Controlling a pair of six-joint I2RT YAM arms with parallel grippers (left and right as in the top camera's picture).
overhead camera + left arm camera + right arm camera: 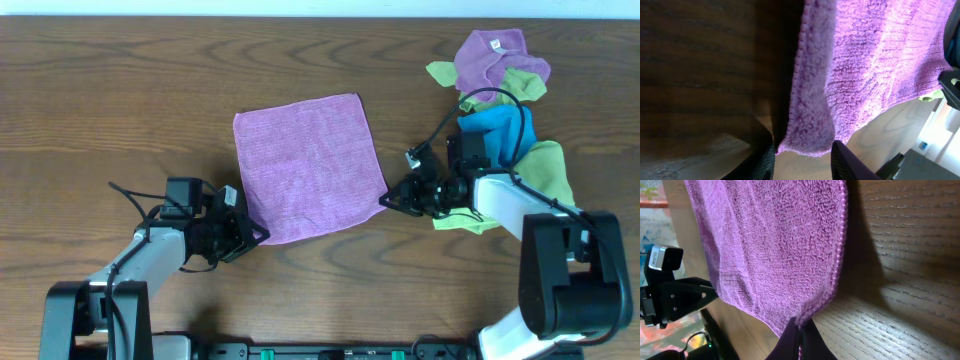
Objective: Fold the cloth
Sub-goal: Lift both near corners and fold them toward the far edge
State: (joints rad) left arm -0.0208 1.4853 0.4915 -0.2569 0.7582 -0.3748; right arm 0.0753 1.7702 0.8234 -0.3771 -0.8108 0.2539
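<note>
Okay, overhead: the purple cloth (310, 165) lies flat mid-table, slightly skewed, well apart from the pile of cloths (500, 90) by the far right corner. The left gripper (252, 235) sits at the cloth's near left corner and the right gripper (388, 200) at its near right corner. Both are on the near edge, so the free far edge lies off to the side of the fingers.

Left wrist: the fingers (847, 162) are apart and straddle the corner tip, not clamped on it.

Right wrist: the fingers are together, pinching the corner hem.

The fold probably runs from the near edge toward the far edge of the table. The left gripper likely needs to close first.
</note>
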